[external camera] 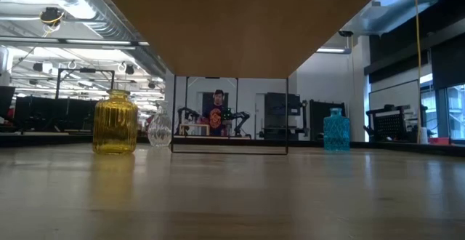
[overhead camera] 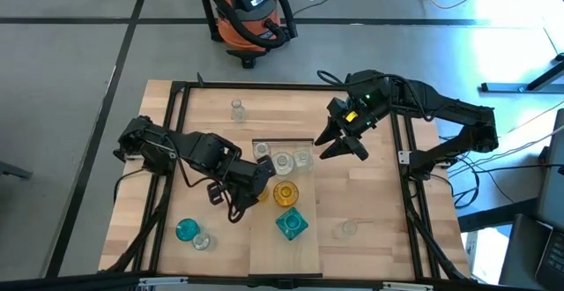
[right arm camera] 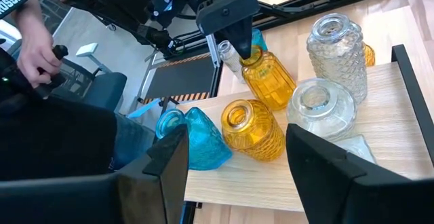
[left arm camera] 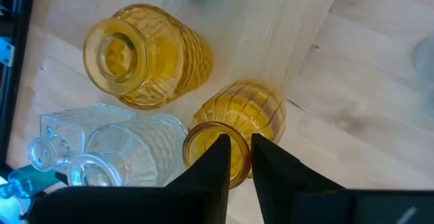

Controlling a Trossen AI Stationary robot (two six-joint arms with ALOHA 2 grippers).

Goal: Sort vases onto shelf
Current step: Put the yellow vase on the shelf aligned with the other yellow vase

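Left gripper (left arm camera: 237, 157) straddles the rim of a yellow vase (left arm camera: 247, 115). One finger is inside the mouth and one is outside. This yellow vase sits at the edge of the pale shelf (overhead camera: 304, 242), on the side near the left arm. It leans a bit in the right wrist view. Just beside it on the shelf stands a round yellow vase (overhead camera: 285, 193). A teal square vase (overhead camera: 292, 224) stands past that one, and clear vases (overhead camera: 282, 161) bunch near the black bar end.

Right gripper (overhead camera: 342, 139) hangs just off the black bar end of the shelf, close to the clear vases. Its fingers are spread apart and hold nothing.

More vases stand on the table (overhead camera: 370, 194), off the shelf. A person's hand (right arm camera: 34, 51) shows in the room behind.
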